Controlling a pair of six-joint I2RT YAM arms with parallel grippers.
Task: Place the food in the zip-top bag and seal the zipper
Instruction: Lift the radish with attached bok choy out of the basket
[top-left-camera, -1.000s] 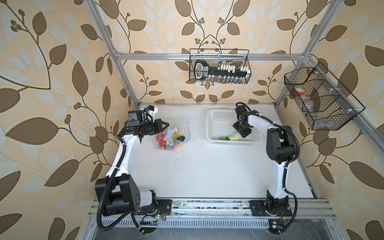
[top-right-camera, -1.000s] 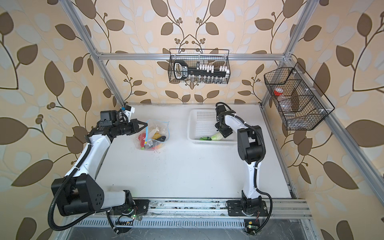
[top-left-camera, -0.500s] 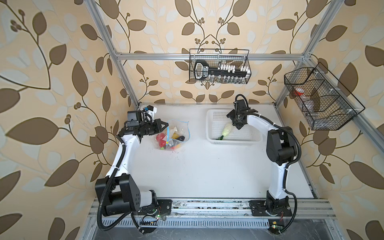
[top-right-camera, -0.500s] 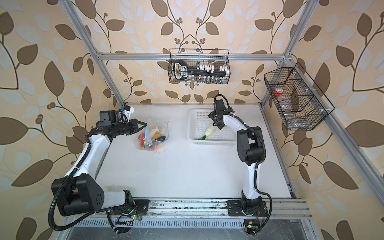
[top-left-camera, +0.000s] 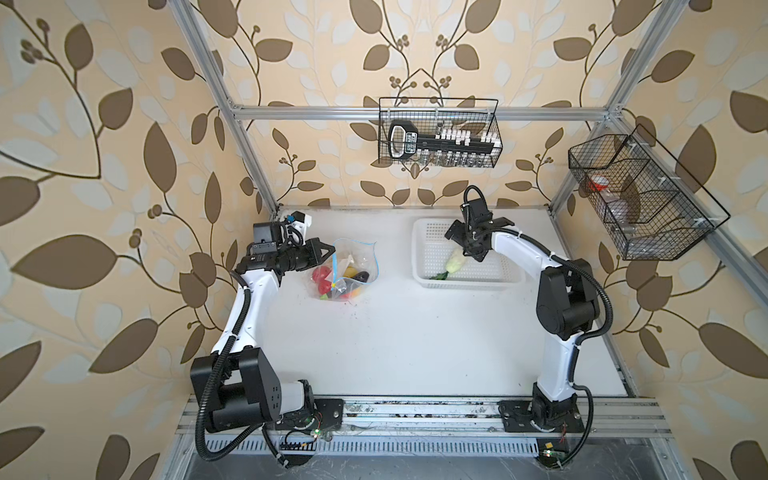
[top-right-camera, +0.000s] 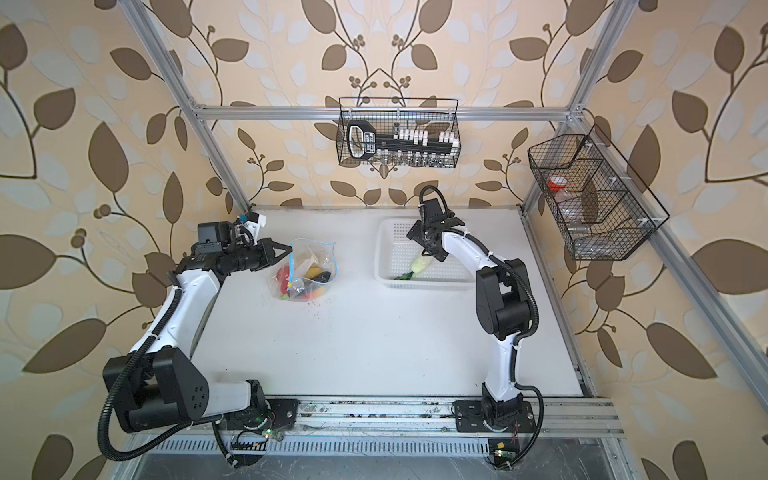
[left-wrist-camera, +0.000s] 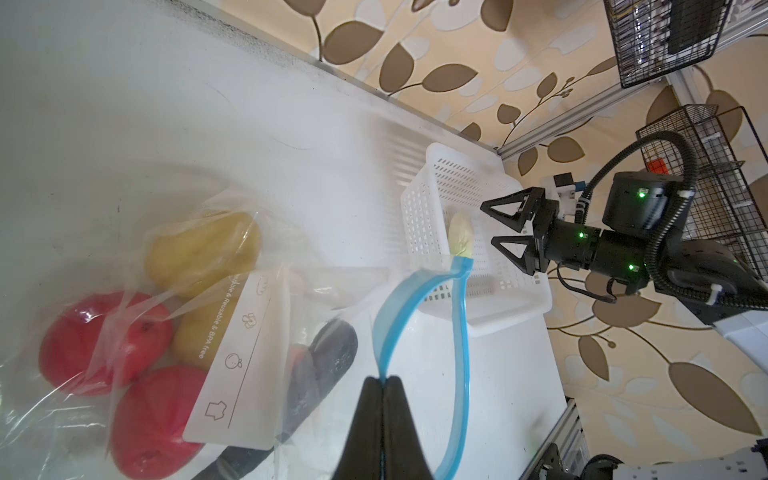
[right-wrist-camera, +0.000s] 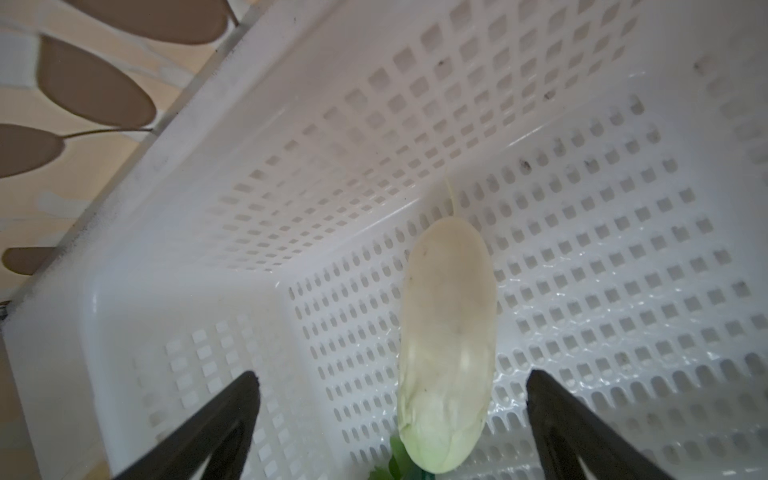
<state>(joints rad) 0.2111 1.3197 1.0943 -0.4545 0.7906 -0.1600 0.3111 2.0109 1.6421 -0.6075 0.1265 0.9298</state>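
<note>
Right gripper (top-left-camera: 462, 247) in both top views: jaws spread wide over white basket (top-left-camera: 469, 284), holding nothing; radish (top-left-camera: 454, 259) lies inside the basket | left gripper (top-left-camera: 331, 252) closed on zipper (top-left-camera: 333, 270) of zip-top bag (top-left-camera: 365, 259), well left of the basket | left wrist: closed fingertips (left-wrist-camera: 381, 386) pinch the zipper (left-wrist-camera: 460, 353); tomatoes (left-wrist-camera: 104, 340), potatoes (left-wrist-camera: 203, 249) and eggplant (left-wrist-camera: 332, 353) lie bagged | right wrist: radish (right-wrist-camera: 449, 332) on the basket floor (right-wrist-camera: 623, 208), between the jaws, untouched

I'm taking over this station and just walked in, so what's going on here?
The left gripper is shut on the blue zipper of the bag, holding its mouth open on the table. Inside it are tomatoes, potatoes and an eggplant. The right gripper hangs open over the radish, which lies ungripped in the basket. The bag is not yet sealed.
</note>
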